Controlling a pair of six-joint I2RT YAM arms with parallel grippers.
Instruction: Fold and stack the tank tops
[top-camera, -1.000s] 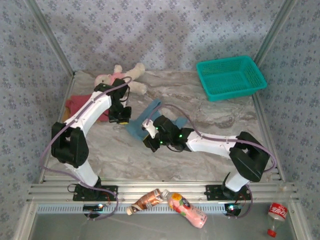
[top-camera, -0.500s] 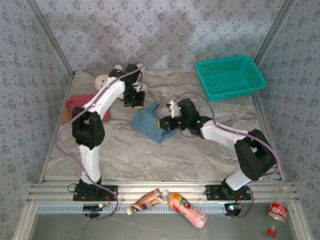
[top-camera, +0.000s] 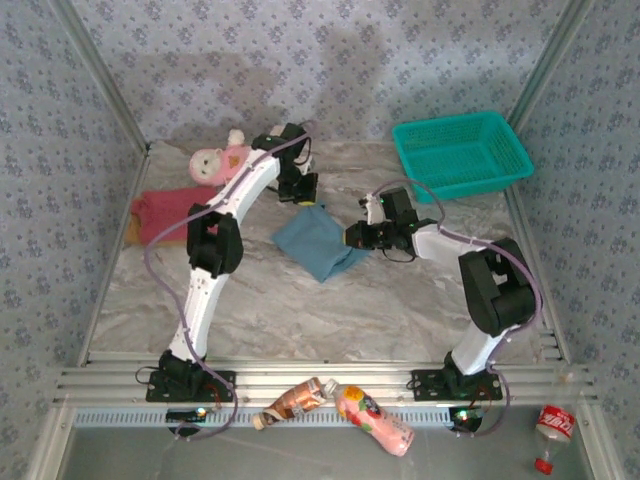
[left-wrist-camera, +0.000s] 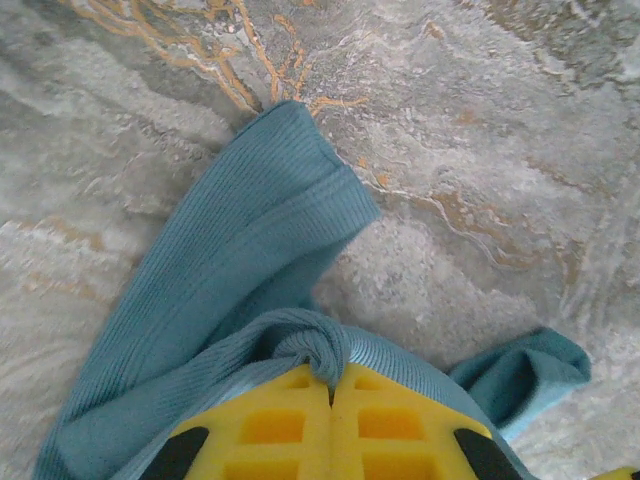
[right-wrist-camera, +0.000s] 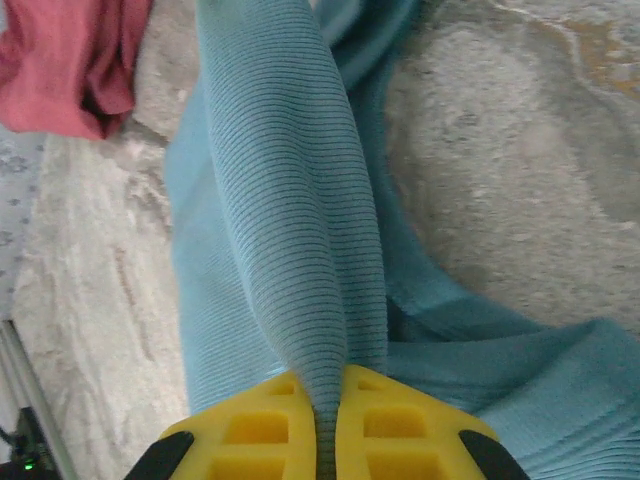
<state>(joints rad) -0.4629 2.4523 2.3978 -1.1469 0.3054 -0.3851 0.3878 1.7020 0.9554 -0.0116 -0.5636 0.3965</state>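
Observation:
The dusty blue tank top lies bunched mid-table, between both arms. My left gripper is shut on its far edge; in the left wrist view the yellow pads pinch a twisted fold of blue ribbed cloth. At the top's right edge, my right gripper is shut too, with a ridge of blue cloth clamped between its pads. A dark red tank top lies crumpled at the left, also seen as red cloth. A tan-brown scrap peeks out at its left edge.
A white plush doll in pink lies at the back left, beside the left arm. The teal lattice basket stands at the back right. Bottles lie on the rail in front of the arm bases, and a red bottle at front right.
Both arms have drawn the blue tank top's held edge over toward the back of the table and right. The cloth is now no wider between the two grips.

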